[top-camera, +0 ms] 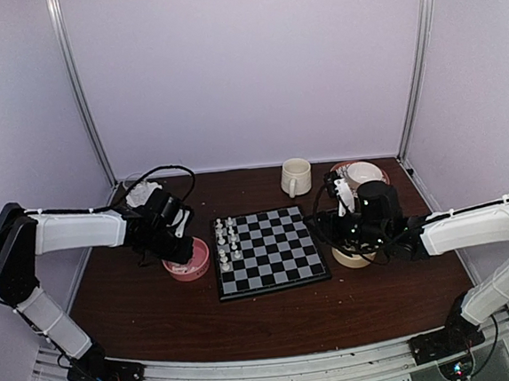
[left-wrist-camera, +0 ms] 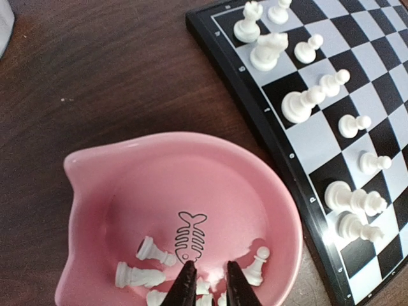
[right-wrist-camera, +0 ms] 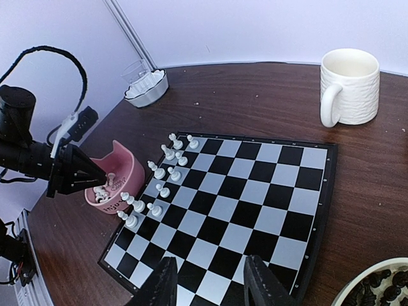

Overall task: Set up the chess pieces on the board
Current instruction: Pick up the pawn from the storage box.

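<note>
- Only the left wrist view looks down into the pink bowl (left-wrist-camera: 191,159); it is cat-eared, with a fish skeleton drawn on its floor, and loose white pieces (left-wrist-camera: 153,250) lie on their sides in its near part.
- In that view the left gripper (left-wrist-camera: 210,268) points down into the bowl; its dark fingers (left-wrist-camera: 185,288) stand a narrow gap apart with white pieces at their tips; I cannot tell whether one is pinched.
- The same view shows white chess pieces (left-wrist-camera: 303,105) upright in two files along the edge of the chessboard (left-wrist-camera: 306,143) nearest the bowl; the bowl sits just beside the board's black rim.
- Only the right wrist view shows black chess pieces (right-wrist-camera: 386,280), heaped in a cream bowl (right-wrist-camera: 357,287) near the board's corner; beyond the board stand a ribbed mug (right-wrist-camera: 350,86) and a scalloped white dish (right-wrist-camera: 148,86).
- There the right gripper (right-wrist-camera: 211,261) hovers over the board's near edge; its fingers are spread apart with nothing between them.
- Only the top view gives both arms whole; the left arm reaches in from the left with a bent elbow, its wrist tipped down over the pink bowl.
- The right arm comes in from the right with its forearm nearly level and its wrist above the cream bowl.
- The board lies mid-table (top-camera: 141,325) between the two bowls.
</note>
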Controlling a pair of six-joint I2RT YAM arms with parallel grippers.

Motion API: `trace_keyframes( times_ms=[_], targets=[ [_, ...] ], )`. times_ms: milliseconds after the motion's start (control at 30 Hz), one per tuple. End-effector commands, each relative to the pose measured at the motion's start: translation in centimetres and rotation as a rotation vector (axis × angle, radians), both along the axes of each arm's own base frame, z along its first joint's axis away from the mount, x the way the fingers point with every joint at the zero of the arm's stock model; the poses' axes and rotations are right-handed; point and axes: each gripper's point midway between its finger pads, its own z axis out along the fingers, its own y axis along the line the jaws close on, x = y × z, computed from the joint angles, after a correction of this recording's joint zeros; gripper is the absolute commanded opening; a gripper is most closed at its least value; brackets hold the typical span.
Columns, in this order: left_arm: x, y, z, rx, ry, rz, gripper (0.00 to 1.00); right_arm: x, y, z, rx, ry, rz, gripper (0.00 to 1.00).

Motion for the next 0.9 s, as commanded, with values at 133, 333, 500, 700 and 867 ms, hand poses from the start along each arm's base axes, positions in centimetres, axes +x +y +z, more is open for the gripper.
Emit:
trace_keyframes(
  times_ms=[133, 333, 500, 700, 867],
  targets=[
    [0.8, 0.6, 2.6, -0.024, -0.124, 0.013, 0.18, -0.1, 0.0, 0.5, 0.012, -0.011, 0.012, 0.38],
    [1.2, 1.9, 2.0, 0.050, -0.110, 0.063, 0.36, -0.1, 0.1, 0.3, 0.009, -0.006, 0.015, 0.38],
    [1.6, 2.6, 1.5, 0.100, -0.107, 0.091, 0.39, -0.1, 0.2, 0.2, 0.011, -0.003, 0.020, 0.38],
    [1.7, 1.8, 0.0, 0.093, -0.062, 0.069, 0.39, -0.2, 0.2, 0.3, 0.015, -0.003, 0.022, 0.38],
    [2.0, 0.7, -1.2, 0.078, -0.028, 0.039, 0.38, -0.2, 0.2, 0.4, 0.016, -0.003, 0.023, 0.38]
  ],
)
